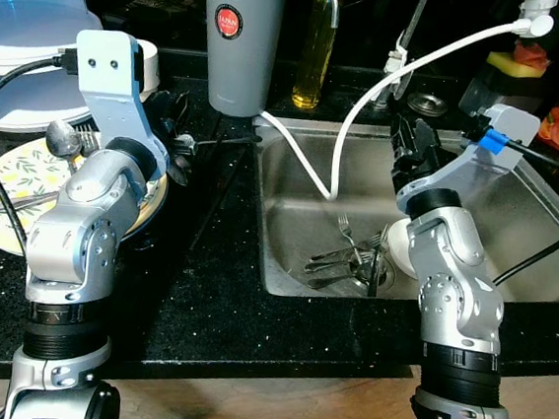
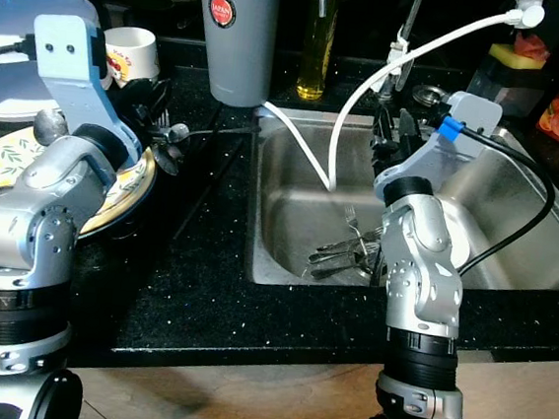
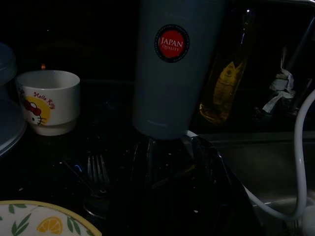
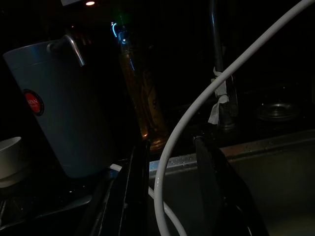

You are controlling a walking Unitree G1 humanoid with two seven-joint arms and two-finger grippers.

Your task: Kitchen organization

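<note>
The right gripper (image 1: 413, 143) hangs over the back part of the steel sink (image 1: 515, 227), its two black fingers (image 4: 209, 172) spread well apart with nothing between them. At its 9 o'clock a white hose (image 1: 336, 156) loops down into the basin; at its 6 o'clock, on the sink floor near the drain, lies a pile of forks (image 1: 349, 261).

The left gripper (image 3: 172, 172) sits over the black counter (image 1: 211, 302), fingers parted and empty, pointing toward the grey canister (image 1: 239, 32) with a red round label that stands at its 12 o'clock. A bottle of yellow oil (image 1: 315, 50) stands just beside the canister at 3 o'clock. At the gripper's 10 o'clock is a white cartoon mug (image 3: 48, 101); a fork (image 3: 97, 169) lies on the counter near it. At its 8 o'clock a lemon-patterned plate (image 1: 9, 188) carries a spoon (image 1: 63, 139).
</note>
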